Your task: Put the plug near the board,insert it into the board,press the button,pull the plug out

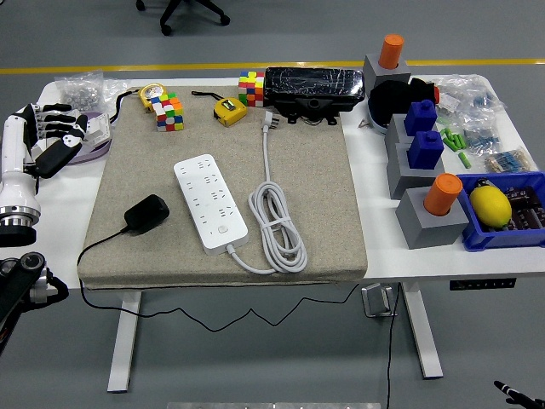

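Observation:
A white power strip (209,201) lies at an angle in the middle of the grey mat (315,196). Its white cable (274,223) is coiled to its right, with its own plug (268,120) at the mat's far edge. A black plug adapter (146,213) lies left of the strip, its thin black cord running off the mat's front left. My left hand (53,138) hovers over the table's left edge, far from the adapter, fingers spread and empty. Of my right arm, only a black tip (511,392) shows at the bottom right corner.
Two colour cubes (168,112) (250,87), two tape measures (228,110) (152,92) and a black wrapped box (312,89) line the mat's far edge. Grey blocks with orange cylinders (442,193) and blue pieces (424,149) stand on the right, next to a blue bin (502,234) holding a yellow object.

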`<action>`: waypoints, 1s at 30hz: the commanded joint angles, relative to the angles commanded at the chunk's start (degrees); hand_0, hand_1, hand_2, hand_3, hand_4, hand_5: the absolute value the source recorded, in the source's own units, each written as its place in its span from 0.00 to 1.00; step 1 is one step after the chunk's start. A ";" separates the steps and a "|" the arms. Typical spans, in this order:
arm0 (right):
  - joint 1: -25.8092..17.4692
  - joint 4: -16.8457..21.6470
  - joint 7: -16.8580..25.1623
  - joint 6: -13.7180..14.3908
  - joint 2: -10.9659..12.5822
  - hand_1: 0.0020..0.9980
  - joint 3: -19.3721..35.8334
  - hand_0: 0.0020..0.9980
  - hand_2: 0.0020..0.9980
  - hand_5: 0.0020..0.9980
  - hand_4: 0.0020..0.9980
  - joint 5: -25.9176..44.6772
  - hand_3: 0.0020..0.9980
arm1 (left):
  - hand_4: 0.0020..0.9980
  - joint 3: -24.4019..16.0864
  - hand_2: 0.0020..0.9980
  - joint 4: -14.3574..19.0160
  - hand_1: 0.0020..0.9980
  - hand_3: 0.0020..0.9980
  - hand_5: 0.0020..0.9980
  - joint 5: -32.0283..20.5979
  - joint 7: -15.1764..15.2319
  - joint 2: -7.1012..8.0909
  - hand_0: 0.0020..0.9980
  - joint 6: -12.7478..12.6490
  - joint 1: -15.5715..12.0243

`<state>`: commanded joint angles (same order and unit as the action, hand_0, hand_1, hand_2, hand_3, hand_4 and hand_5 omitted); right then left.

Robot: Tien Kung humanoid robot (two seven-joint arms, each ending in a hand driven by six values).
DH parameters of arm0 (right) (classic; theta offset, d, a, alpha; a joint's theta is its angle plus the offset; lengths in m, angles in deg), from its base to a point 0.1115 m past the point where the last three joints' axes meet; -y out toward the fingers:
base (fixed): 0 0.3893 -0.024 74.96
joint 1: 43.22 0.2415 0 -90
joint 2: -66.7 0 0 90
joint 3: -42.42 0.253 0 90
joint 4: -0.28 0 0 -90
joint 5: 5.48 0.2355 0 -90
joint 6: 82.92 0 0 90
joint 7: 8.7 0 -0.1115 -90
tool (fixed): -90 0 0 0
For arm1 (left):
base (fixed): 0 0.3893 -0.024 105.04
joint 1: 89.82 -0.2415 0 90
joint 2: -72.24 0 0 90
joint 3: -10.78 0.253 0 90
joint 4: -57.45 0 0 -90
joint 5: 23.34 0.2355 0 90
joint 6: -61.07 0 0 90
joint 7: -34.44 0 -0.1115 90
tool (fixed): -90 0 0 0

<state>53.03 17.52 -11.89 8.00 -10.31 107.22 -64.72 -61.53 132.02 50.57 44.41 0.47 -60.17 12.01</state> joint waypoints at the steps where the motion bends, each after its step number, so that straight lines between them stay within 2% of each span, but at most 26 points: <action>1: 0.10 -0.01 -0.04 -0.05 0.09 0.65 -0.25 0.65 0.63 0.55 0.99 -0.01 0.56 | 0.76 0.02 0.49 -0.03 0.49 0.54 0.30 -0.04 -0.03 0.03 0.47 0.04 -0.01; 30: 0.13 0.01 0.04 0.03 0.26 0.65 -1.01 0.65 0.63 0.55 0.99 0.31 0.56 | 0.75 0.38 0.50 0.69 0.49 0.54 0.32 -0.23 -0.05 0.18 0.47 0.22 -0.03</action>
<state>53.16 17.53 -11.86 8.04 -10.05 106.20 -64.42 -61.15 132.71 50.34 44.36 0.64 -59.95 11.98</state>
